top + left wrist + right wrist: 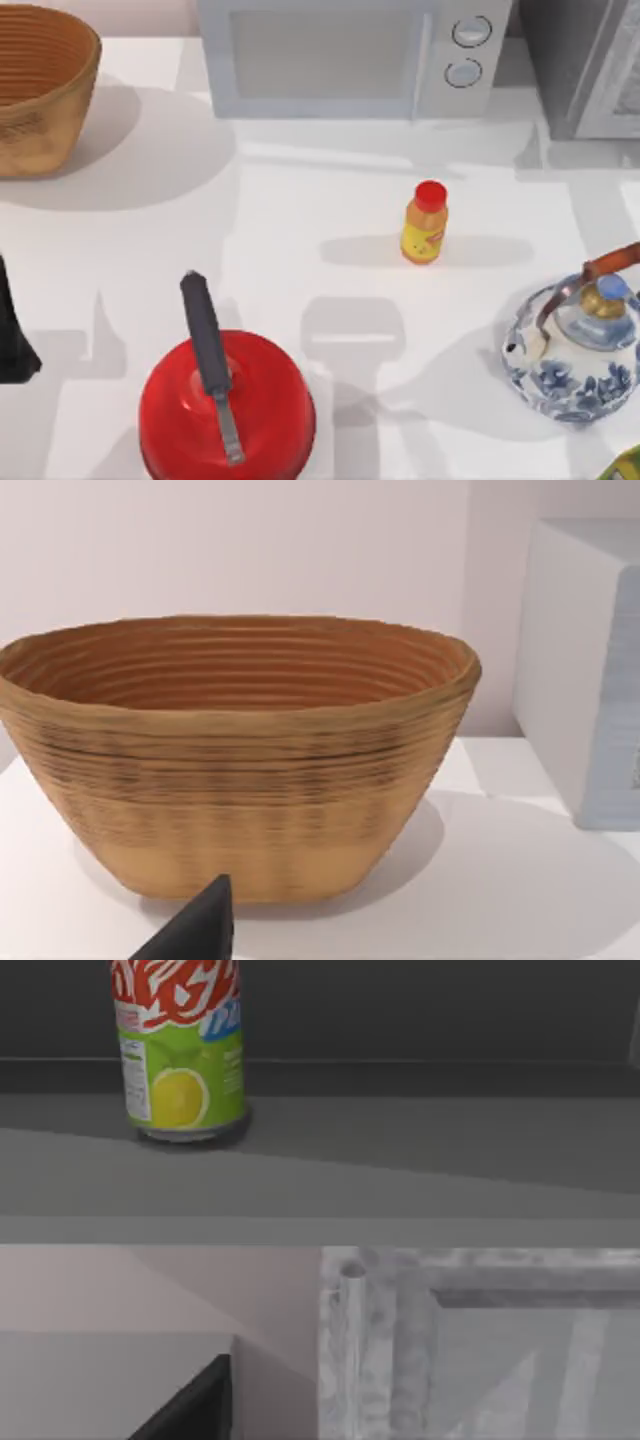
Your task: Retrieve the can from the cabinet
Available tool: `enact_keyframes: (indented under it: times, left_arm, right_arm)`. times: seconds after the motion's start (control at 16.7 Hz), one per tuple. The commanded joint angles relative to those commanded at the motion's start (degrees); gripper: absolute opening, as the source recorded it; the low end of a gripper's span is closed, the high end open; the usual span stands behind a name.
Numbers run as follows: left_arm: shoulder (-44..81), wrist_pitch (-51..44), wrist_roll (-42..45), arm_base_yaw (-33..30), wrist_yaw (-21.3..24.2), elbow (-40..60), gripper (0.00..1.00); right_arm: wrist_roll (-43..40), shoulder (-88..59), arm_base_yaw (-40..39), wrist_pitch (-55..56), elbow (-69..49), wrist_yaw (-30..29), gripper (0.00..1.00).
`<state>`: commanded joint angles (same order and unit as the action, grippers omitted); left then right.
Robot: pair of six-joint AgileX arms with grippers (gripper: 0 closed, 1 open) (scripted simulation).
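Green can [180, 1050] upright on cabinet shelf [400, 1150] in R wrist view; claw states: can't tell.

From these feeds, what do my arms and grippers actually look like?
Little of them is visible. The left arm appears in the top view as a plain black, angular body at the table's left edge. In the left wrist view, the left gripper's fingertip is a matte dark grey wedge tapering to a point. The right gripper's fingertip looks the same: dark, flat-faced, angular. No cables or markings are visible.
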<state>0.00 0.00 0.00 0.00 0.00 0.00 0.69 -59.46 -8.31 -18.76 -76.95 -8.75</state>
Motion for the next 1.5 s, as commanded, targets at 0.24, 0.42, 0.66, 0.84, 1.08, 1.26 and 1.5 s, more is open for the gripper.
enact_keyframes:
  times: [0.24, 0.42, 0.66, 0.84, 1.08, 1.26, 1.5]
  left_arm:
    - [0.0, 0.0, 0.0, 0.0, 0.0, 0.0, 1.0]
    - [0.0, 0.0, 0.0, 0.0, 0.0, 0.0, 1.0]
    - [0.0, 0.0, 0.0, 0.0, 0.0, 0.0, 1.0]
    - [0.0, 0.0, 0.0, 0.0, 0.0, 0.0, 1.0]
    - [0.0, 0.0, 0.0, 0.0, 0.0, 0.0, 1.0]
    - [0.0, 0.0, 0.0, 0.0, 0.0, 0.0, 1.0]
    - [0.0, 0.0, 0.0, 0.0, 0.0, 0.0, 1.0]
  right_arm:
    - [0.1, -11.1, -1.6, -3.5, -15.5, -1.6, 1.0]
    - [0.2, -15.7, -2.2, -4.9, -21.7, -2.4, 1.0]
    - [0.2, -16.6, -2.3, -5.2, -22.9, -2.5, 1.0]
    - [0.2, -16.5, -2.2, -4.9, -22.7, -2.6, 1.0]
    - [0.1, -19.4, -6.6, -0.5, -21.6, -7.2, 1.0]
    - [0.0, -22.2, -10.6, 3.3, -20.5, -11.3, 1.0]
    - [0.0, -23.1, -11.8, 4.4, -20.2, -12.5, 1.0]
